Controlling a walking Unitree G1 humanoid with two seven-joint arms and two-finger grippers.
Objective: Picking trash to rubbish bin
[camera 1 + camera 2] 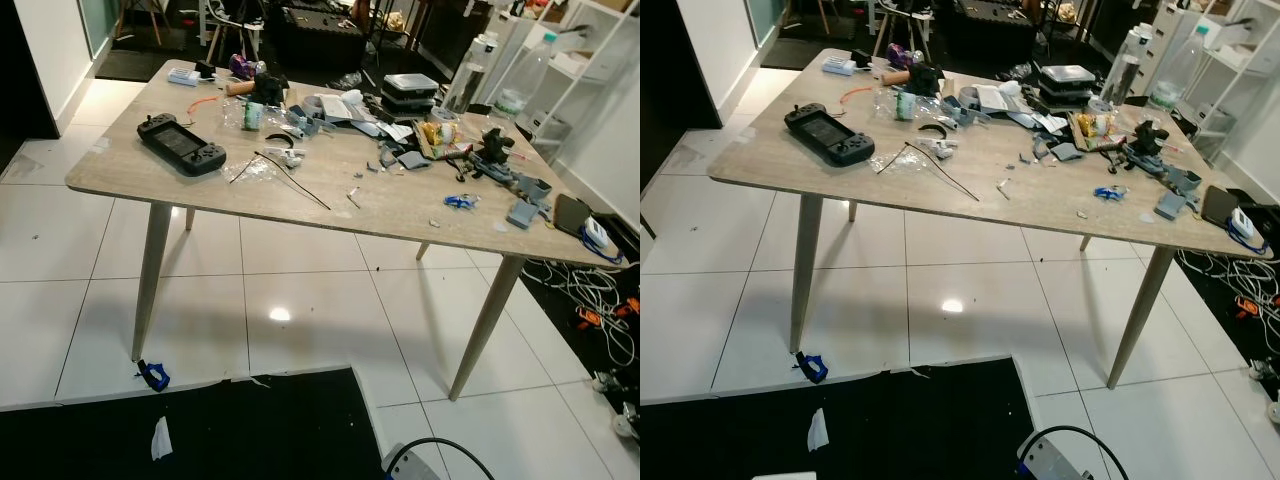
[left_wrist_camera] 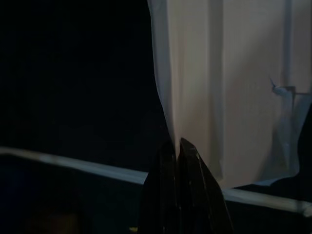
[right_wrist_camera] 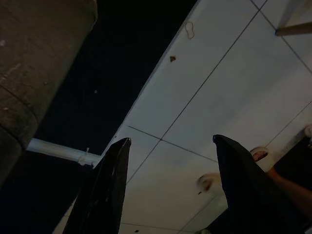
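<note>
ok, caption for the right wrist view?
Right gripper with fingers open, hanging above the white tiled floor beside a dark mat.

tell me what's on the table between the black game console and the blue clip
In the left eye view, between the game console and blue clip lie clear plastic wrap, a thin black stick and small scraps.
</note>
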